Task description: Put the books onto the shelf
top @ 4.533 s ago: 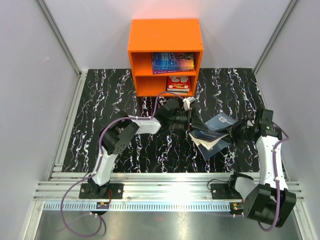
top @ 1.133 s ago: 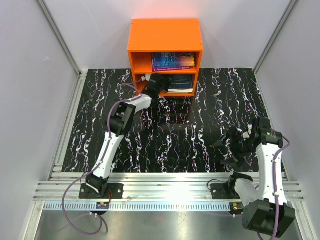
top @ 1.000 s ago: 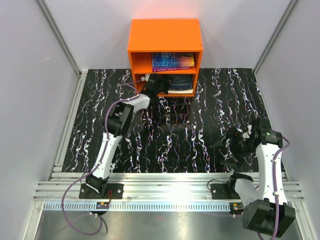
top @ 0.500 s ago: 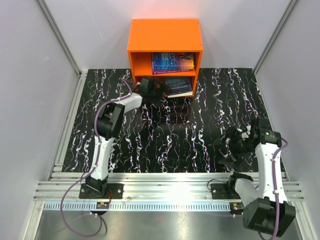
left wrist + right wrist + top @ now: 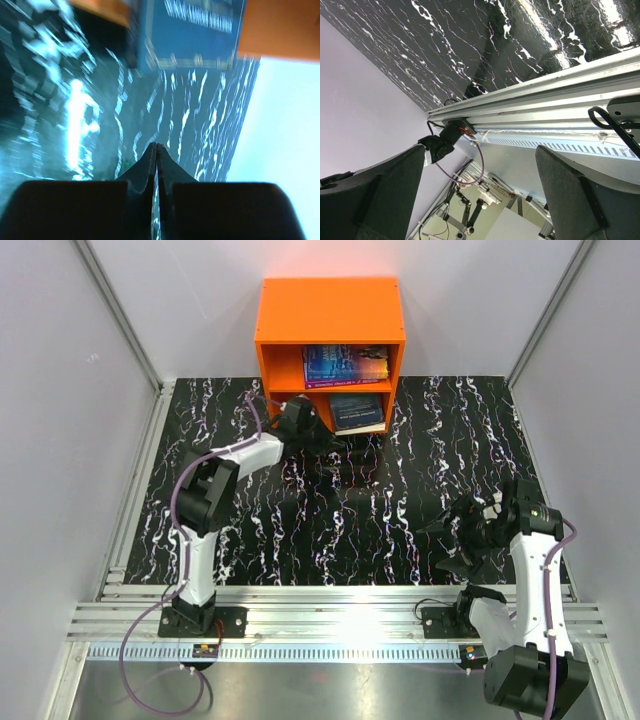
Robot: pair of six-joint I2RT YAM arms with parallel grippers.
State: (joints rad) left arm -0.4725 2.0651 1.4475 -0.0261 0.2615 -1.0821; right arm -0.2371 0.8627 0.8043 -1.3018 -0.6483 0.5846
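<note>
1. Shelf (image 5: 332, 315): a bright orange box with two compartments parted by one horizontal divider. It stands at the far edge of the black, white-veined tabletop (image 5: 250, 530), close to the back wall.
2. Upper compartment: books (image 5: 345, 365) lie flat in a stack, and the uppermost cover shows blue and purple. How many lie there cannot be counted from the overhead view.
3. Lower compartment: a dark blue book (image 5: 357, 410) lies flat toward the right side, with its pale page edge facing out at the mouth of the compartment. In the left wrist view its cover is blurred, and a row of gold ornament runs along the near edge. Whether anything lies beneath it cannot be told.
4. Left pincer (image 5: 156, 150): the fingers are pressed together with nothing between them. It hangs over the tabletop just in front of the lower compartment, pointing toward the dark blue book but apart from it. The left arm reaches far forward from its base.
5. Right pincer (image 5: 480, 150): the fingers are spread wide and hold nothing. It is raised above the near right part of the tabletop, well apart from the shelf. Its wrist view looks across the aluminium rail (image 5: 560, 100) that borders the near edge of the tabletop.
</note>
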